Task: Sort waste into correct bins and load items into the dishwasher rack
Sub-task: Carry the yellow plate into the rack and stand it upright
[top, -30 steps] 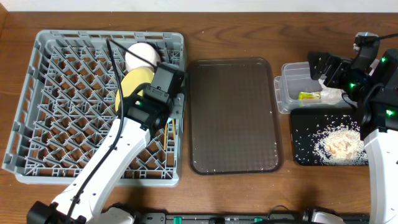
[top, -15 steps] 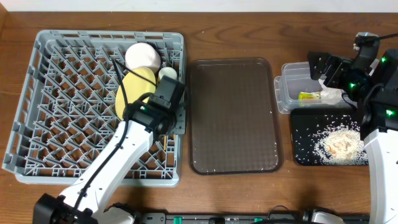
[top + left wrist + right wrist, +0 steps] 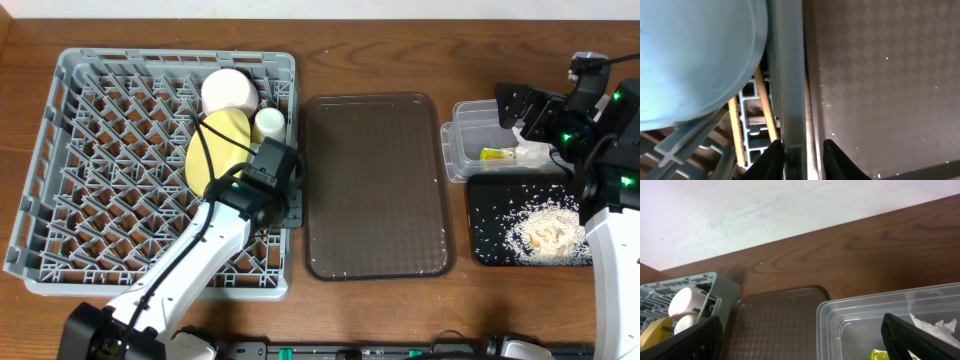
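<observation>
The grey dishwasher rack (image 3: pixel 70 150) holds a white cup (image 3: pixel 232 90), a small cream cup (image 3: pixel 268 122) and a yellow plate (image 3: pixel 222 148). My left gripper (image 3: pixel 290 205) is at the rack's right wall (image 3: pixel 792 75). Its jaws stand a narrow way apart, one on each side of that wall. Just inside lie wooden chopsticks (image 3: pixel 765 107) under a light-blue bowl (image 3: pixel 695 55). My right gripper (image 3: pixel 800 340) hangs wide open over the clear tub (image 3: pixel 468 130), which holds the snack wrapper (image 3: pixel 495 154) and napkin (image 3: pixel 535 152). Rice scraps (image 3: pixel 545 230) lie in the black tray (image 3: pixel 482 195).
A brown serving tray (image 3: pixel 375 185) with a few rice specks lies between the rack and the bins. The tub (image 3: pixel 850 311) and black tray sit close together at the right. A pale wall runs behind the table's far edge.
My left arm slid toward the table's front along the rack's right wall, uncovering the cream cup and plate, and its jaws narrowed. The right arm has not moved.
</observation>
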Robot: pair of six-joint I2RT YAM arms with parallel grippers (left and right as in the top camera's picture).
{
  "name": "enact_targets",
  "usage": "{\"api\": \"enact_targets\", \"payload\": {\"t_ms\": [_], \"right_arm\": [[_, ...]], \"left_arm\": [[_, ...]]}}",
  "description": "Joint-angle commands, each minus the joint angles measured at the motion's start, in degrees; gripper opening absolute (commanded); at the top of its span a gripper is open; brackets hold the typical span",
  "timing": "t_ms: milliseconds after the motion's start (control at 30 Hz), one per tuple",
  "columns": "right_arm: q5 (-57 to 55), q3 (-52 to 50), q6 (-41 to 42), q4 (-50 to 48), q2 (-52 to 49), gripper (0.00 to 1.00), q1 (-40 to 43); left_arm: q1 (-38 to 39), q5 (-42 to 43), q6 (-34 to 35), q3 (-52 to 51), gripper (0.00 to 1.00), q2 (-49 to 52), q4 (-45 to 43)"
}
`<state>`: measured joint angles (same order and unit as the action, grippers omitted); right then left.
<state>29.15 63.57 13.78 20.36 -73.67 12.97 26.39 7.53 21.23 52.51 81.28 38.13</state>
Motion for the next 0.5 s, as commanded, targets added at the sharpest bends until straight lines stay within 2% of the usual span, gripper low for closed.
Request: {"api": "enact_targets", "payload": {"t_ms": [0, 333, 467], "right_arm": [[0.68, 0.07, -0.74, 0.04, 0.04, 0.99, 0.35], [0.68, 0.07, -0.74, 0.04, 0.04, 0.99, 0.35], [0.68, 0.07, -0.74, 0.04, 0.04, 0.99, 0.35]], "left_arm": [[0.59, 1.03, 0.52, -0.28, 0.28, 0.39, -1.22], [0.59, 0.83, 0.50, -0.28, 0.22, 0.39, -4.37], [0.59, 0.85, 0.50, -0.28, 0.30, 0.39, -4.35]]}}
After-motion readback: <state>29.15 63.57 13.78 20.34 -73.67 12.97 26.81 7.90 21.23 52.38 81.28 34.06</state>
